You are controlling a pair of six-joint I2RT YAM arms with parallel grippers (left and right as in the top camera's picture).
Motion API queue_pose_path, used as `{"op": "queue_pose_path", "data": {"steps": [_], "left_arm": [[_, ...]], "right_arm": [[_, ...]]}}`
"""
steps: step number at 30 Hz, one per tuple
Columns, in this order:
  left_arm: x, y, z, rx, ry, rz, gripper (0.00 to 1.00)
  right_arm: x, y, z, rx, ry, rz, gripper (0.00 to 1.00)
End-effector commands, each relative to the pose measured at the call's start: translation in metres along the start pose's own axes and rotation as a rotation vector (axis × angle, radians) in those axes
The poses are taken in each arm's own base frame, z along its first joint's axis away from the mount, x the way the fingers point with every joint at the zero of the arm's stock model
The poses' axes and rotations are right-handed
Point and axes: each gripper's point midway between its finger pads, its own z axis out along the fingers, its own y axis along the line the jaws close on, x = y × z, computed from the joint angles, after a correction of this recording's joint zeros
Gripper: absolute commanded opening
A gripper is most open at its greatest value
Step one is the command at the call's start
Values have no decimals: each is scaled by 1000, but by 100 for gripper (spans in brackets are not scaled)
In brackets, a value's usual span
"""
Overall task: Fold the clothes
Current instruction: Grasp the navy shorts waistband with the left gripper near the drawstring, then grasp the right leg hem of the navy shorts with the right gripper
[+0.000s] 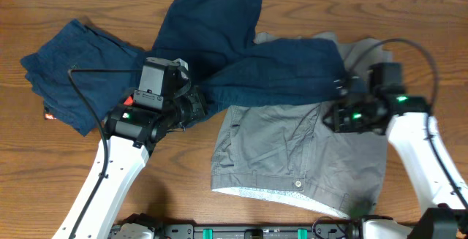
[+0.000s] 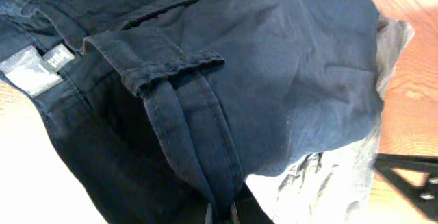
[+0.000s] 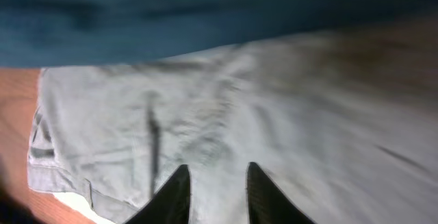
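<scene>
1. A brown wooden counter (image 1: 44,180) carries three garments between two white robot arms.
2. The dark navy-blue cloth shorts (image 1: 219,34) sprawl unfolded across the upper middle, one leg trailing right over the top edge of the pair below.
3. The crumpled grey cloth shorts (image 1: 278,151) lie at centre front, waistband toward the near edge, a small pale button (image 1: 298,185) showing.
4. A folded navy garment (image 1: 73,71) sits at far left, apart from the others.
5. The left hand (image 1: 196,109) is clamped on a bunched ridge of the navy shorts at their lower left edge.
6. The right hand (image 3: 213,193) hangs over the grey shorts with a narrow gap between its dark fingers, holding nothing.
7. A white sewn label (image 2: 27,70) shows inside the navy waistband.
</scene>
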Motion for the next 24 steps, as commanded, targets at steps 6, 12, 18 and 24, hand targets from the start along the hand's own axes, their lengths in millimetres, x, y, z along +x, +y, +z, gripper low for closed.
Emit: {"op": "queue_pose_path", "data": {"steps": [6,12,18,24], "left_arm": [[4,9,7,-38,34,1,6],[7,12,7,-49,48,-4,6],[18,19,6,-81,91,-19,6],[27,26,5,-108,129,-32,6]], "right_arm": [[13,78,77,-166,19,-289,21],[-4,87,131,-102,-39,-318,21],[-13,46,149,-3,-35,-177,23],[-28,-56,123,252,-75,21,22]]}}
